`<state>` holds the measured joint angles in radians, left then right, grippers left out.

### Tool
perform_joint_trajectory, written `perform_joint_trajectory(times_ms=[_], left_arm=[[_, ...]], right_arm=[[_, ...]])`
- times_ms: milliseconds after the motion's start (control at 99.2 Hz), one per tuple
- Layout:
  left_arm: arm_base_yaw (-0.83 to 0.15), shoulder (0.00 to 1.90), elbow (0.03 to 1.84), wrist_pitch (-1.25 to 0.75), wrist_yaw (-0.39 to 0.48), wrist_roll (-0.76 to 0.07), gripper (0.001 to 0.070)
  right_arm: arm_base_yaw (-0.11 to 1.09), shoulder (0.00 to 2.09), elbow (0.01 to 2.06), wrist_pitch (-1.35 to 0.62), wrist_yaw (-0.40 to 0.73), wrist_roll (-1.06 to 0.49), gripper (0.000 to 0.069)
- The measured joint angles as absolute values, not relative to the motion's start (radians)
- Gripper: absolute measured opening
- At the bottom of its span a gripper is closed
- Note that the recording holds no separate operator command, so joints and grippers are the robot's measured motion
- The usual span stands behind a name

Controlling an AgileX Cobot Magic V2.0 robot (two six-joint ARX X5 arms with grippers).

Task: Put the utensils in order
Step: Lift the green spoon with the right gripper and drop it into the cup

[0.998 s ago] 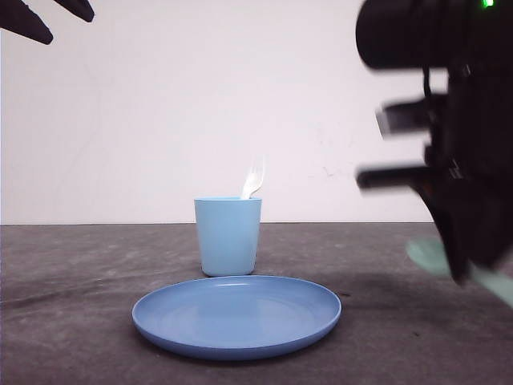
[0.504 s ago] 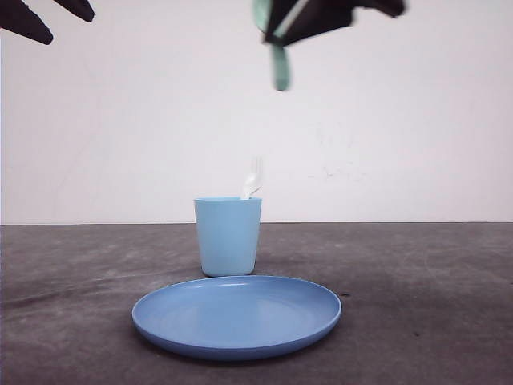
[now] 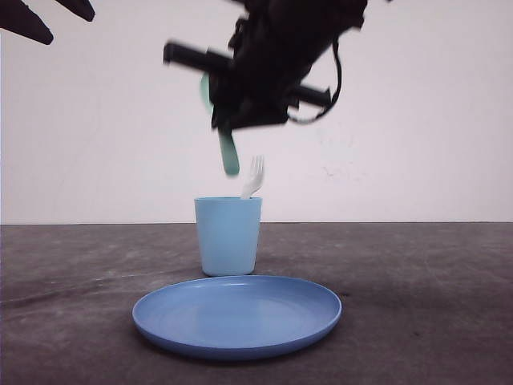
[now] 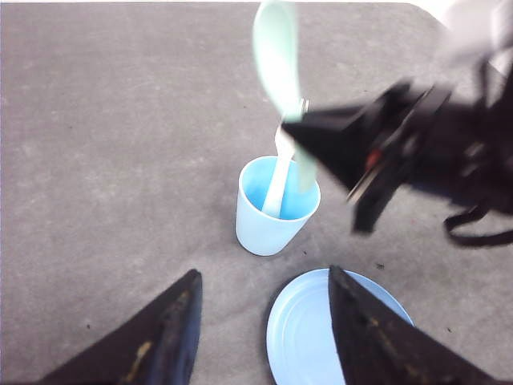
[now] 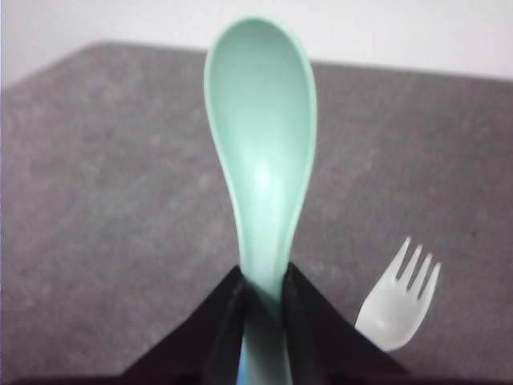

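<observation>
- Since half a second ago your right gripper [image 5: 264, 301] has dropped from the top edge toward the cup [image 3: 228, 237].
- Its jaws are clenched on the spoon [image 3: 229, 154]: long axis near upright, handle end down, just above the cup's mouth.
- Fork [image 3: 253, 178] already stands in the cup.
- Left gripper [image 4: 260, 321] hangs spread and empty, farther off.

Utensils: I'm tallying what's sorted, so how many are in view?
2. The white fork stands in the light blue cup; the mint-green spoon is clamped in the right gripper above that cup.
</observation>
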<state>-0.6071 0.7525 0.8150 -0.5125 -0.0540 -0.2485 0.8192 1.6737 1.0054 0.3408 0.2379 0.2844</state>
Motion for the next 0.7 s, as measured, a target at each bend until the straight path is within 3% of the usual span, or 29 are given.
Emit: perform_joint_trajectory(times_ms=[121,262,333,494,696], left_arm=[[-0.607,0.752,0.815,-0.513,-0.054,-0.251,0.0298],[-0.607,0.752,0.815,-0.513,-0.054,-0.252,0.0298],[-0.607,0.752,0.815,-0.513,-0.054,-0.252,0.0298],[-0.607,0.752,0.815,-0.516,-0.054,-0.252,0.0298],[-0.607,0.752,0.815,-0.531,-0.054,-0.252,0.0298]], right_arm=[[0.819,1.682,1.005,0.33,0.235,0.284,0.0095],[0.819,1.682,1.005,0.328,0.235,0.285,0.0344],[0.819,1.679,1.005,0.324,0.213,0.285,0.0411],[0.831,1.618,1.005,0.263,0.134,0.286,0.0443],[0.886,1.388,1.005,-0.023,0.135,0.321,0.0445]])
